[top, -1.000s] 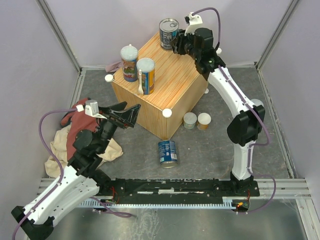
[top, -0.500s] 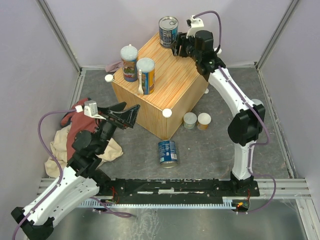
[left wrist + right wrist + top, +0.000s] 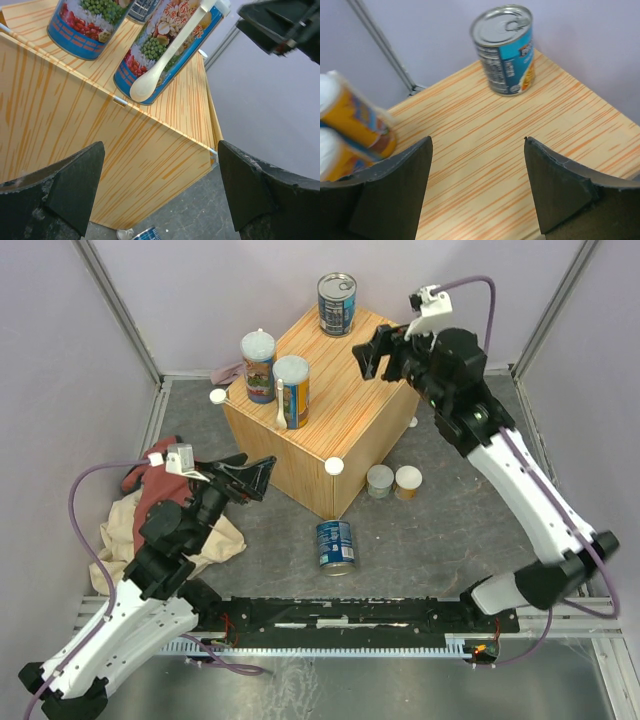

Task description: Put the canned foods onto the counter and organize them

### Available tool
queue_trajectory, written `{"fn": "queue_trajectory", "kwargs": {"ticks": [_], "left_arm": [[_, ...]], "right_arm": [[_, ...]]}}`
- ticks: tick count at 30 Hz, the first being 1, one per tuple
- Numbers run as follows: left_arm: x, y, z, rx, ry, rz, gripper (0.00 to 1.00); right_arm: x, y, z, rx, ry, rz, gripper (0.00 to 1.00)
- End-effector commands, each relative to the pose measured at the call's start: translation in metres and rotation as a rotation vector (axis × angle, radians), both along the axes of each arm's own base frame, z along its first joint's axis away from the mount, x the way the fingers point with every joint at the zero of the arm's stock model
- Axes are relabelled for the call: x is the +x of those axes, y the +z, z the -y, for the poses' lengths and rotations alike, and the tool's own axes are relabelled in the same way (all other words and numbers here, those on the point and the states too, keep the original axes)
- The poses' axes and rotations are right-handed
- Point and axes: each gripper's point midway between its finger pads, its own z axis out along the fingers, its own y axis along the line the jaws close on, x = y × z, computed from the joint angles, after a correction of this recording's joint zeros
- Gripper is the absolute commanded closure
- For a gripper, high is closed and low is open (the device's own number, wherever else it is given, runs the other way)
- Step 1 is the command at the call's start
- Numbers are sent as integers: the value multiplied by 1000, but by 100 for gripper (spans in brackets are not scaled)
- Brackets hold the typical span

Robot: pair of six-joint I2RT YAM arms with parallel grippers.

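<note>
Over the right corner of the counter (image 3: 340,415): right gripper (image 3: 378,350) hangs above the wood-grain top. Its jaws are well apart, with nothing between them and nothing touched. The wrist view shows only bare top in the gap.

Far corner of the top: one ring-pull can (image 3: 337,303) stands upright, blue label, lid up, clear of the right gripper.

Left corner of the top: two taller cans (image 3: 259,365), orange and blue with pale lids, stand upright just beside each other. The nearer one has a white spoon (image 3: 165,65) fixed along its side.

Beside the counter's near-left face: left gripper (image 3: 252,465) sits low, pointed at the face. Its jaws are spread as wide as they go. It is empty and not touching the wood.

On the floor (image 3: 430,540), off the counter's near-right face: two short cans (image 3: 380,481) with pale lids, side by side. Off the near corner, a second ring-pull can (image 3: 335,543) lies on its side, apart from the pair.

Left edge of the floor: red and beige cloths (image 3: 140,515) lie bunched, partly under the left arm.
</note>
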Motion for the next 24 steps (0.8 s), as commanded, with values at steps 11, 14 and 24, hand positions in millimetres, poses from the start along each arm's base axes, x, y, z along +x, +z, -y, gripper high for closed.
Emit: {"fn": "queue_trajectory", "kwargs": {"ticks": [11, 14, 24], "left_arm": [[-23, 0, -24, -39, 33, -74, 0], [-23, -9, -23, -32, 26, -98, 0], [-25, -33, -17, -35, 1, -159, 0]], "right_arm": [[-167, -113, -1, -55, 81, -237, 12], [-192, -153, -5, -59, 108, -306, 12], [-235, -264, -33, -117, 30, -507, 10]]}}
